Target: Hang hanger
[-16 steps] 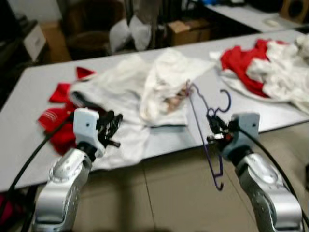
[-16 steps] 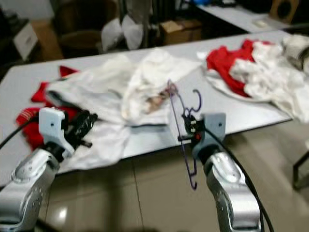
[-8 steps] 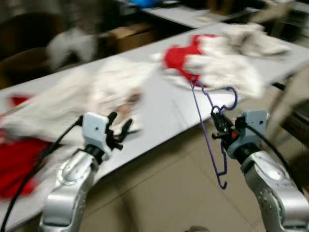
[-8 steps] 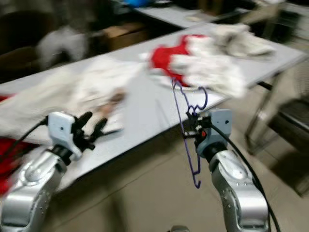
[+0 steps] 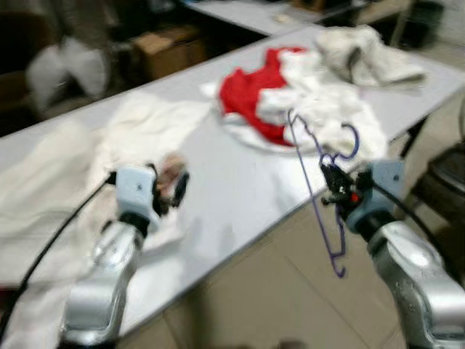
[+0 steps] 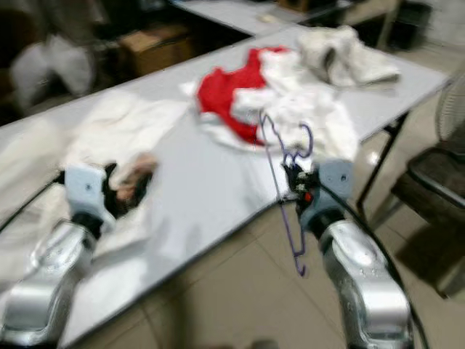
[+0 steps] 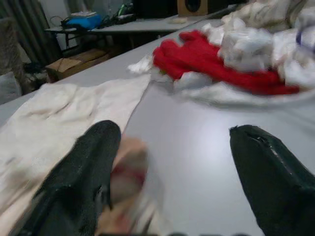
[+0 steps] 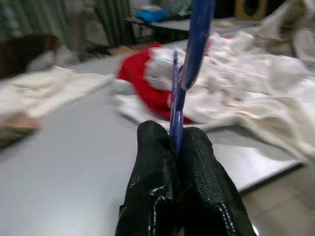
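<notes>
- one purple wire hanger (image 5: 317, 190), held upright at the grey table (image 5: 240, 189) edge, pinched between the right gripper (image 8: 173, 147) fingers, which are closed on it.
- left gripper (image 7: 172, 162) spread wide, holding nothing, over white cloth (image 5: 138, 134).
- one red garment (image 5: 251, 91) among white laundry.

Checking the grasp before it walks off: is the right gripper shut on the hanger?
Shut: right gripper pinches the purple hanger wire.
</notes>
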Motion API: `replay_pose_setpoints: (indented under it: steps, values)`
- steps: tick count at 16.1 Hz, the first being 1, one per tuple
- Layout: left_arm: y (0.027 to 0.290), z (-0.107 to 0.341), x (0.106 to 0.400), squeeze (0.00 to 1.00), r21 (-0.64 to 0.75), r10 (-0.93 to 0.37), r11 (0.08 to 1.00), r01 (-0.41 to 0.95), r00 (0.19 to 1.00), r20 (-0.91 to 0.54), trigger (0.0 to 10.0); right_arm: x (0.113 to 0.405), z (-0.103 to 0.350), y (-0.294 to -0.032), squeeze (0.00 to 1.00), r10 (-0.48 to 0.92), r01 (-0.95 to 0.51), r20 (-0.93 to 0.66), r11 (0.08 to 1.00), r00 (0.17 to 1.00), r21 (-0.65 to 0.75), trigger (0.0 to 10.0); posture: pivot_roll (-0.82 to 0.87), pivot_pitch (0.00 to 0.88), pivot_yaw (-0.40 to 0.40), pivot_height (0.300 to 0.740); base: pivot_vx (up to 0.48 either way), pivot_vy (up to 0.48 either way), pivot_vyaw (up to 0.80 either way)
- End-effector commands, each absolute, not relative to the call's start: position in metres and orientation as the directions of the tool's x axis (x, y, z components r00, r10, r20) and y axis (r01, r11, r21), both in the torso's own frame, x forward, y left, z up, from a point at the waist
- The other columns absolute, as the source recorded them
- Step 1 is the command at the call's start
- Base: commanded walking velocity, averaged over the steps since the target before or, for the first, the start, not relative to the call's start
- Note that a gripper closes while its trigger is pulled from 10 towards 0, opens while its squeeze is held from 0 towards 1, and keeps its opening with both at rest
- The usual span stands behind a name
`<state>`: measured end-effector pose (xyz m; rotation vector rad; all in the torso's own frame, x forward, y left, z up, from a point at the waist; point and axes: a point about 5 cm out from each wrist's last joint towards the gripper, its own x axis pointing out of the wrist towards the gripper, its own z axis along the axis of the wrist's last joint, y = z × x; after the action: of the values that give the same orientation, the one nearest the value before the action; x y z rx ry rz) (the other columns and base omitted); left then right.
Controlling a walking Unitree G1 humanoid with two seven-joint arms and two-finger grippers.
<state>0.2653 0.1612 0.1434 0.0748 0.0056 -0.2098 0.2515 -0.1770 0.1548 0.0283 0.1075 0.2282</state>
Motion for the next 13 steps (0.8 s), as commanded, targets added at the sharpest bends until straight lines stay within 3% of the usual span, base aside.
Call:
replay_pose_setpoints:
  steps: [1,3,4,5,6,7,11,13]
  values:
    - [0.177,0.144,0.263,0.77,0.112,-0.142,0.983,0.142,0.99,-0.011,10.0,0.252,0.165,-0.164,0.0,0.296,-0.293,-0.05,0.954,0.954,0.062,10.0,-0.15,0.0,0.07,0.74,0.0,0.0,0.0]
    - [0.191,0.142,0.264,0.83,0.159,-0.089,0.983,0.094,0.995,-0.042,10.0,0.252,0.166,-0.157,0.0,0.336,-0.334,-0.036,0.941,0.941,0.06,10.0,-0.15,0.0,0.07,0.74,0.0,0.0,0.0]
    - [0.2,0.142,0.265,0.92,0.179,-0.054,0.982,0.063,0.997,-0.052,10.0,0.251,0.165,-0.153,0.0,0.357,-0.355,-0.041,0.934,0.933,0.041,10.0,-0.15,0.0,0.072,0.74,0.0,0.0,0.0]
    - [0.208,0.142,0.266,0.9,0.203,-0.042,0.978,0.055,0.997,-0.069,10.0,0.251,0.164,-0.151,0.0,0.366,-0.364,-0.047,0.93,0.929,0.045,10.0,-0.14,0.0,0.074,0.74,0.0,0.0,0.0]
    - [0.213,0.141,0.266,0.82,0.216,-0.039,0.975,0.056,0.996,-0.083,10.0,0.251,0.164,-0.151,0.0,0.367,-0.365,-0.05,0.93,0.929,0.044,10.0,-0.14,0.0,0.077,0.74,0.0,0.0,0.0]
    - [0.224,0.14,0.267,0.04,0.253,-0.059,0.963,0.091,0.99,-0.131,10.0,0.251,0.162,-0.151,0.0,0.367,-0.364,-0.06,0.93,0.928,0.052,10.0,-0.14,0.0,0.082,0.74,0.0,0.0,0.0]
    - [0.24,0.133,0.271,0.0,0.318,-0.179,0.909,0.268,0.942,-0.283,10.0,0.252,0.16,-0.153,0.0,0.344,-0.34,-0.065,0.938,0.937,0.064,10.0,-0.14,0.0,0.08,0.74,0.0,0.0,0.0]
    - [0.25,0.129,0.283,0.0,0.36,-0.166,0.888,0.286,0.93,-0.328,10.0,0.252,0.16,-0.152,0.0,0.347,-0.344,-0.063,0.938,0.936,0.049,10.0,-0.14,0.0,0.08,0.74,0.0,0.0,0.0]
